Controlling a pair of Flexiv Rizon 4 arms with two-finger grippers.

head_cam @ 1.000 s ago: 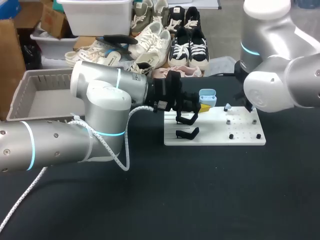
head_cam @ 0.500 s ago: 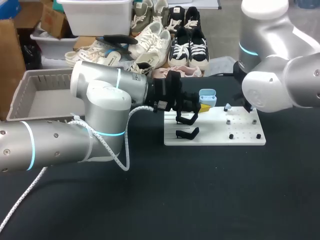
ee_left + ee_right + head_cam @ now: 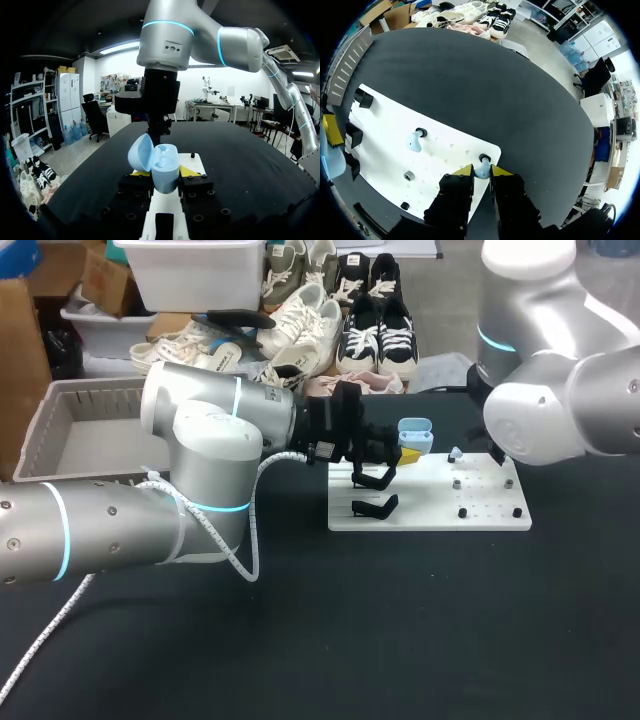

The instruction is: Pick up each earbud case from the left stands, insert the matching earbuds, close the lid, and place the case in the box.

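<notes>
Left gripper: our left gripper [image 3: 162, 173] grips the earbud case [image 3: 165, 176], one yellow tip pressed to each side of its body.
Earbud case: pale blue, upright, its lid [image 3: 140, 152] swung open and leaning to one side, with both earbud wells showing. In the head view the earbud case [image 3: 415, 434] hangs over the far left part of the white board [image 3: 440, 512], lifted off the stands.
Right gripper: our right gripper [image 3: 481, 171] is closed on a pale blue earbud [image 3: 481, 174], which fills the narrow gap between its two yellow tips.
Gripped earbud: it sits at a peg on the board's corner, just inside two of the board's edges, with black tabletop right beyond them.
Second earbud: another pale blue earbud [image 3: 413, 143] lies beside its own peg nearer the board's middle, well apart from the right gripper.
Black stands: three black stands [image 3: 375, 506] rise at the board's left end, under and just beside our left gripper.
Right arm: our right arm [image 3: 560, 410] bends over the board's far right end and hides its own gripper from the head camera.
Box: the grey box [image 3: 48, 430] sits at the table's far left, well apart from the board, with our left arm's bulk between them.
Room: a wide stretch of black table [image 3: 400, 640] runs from the board's near edge toward us.
</notes>
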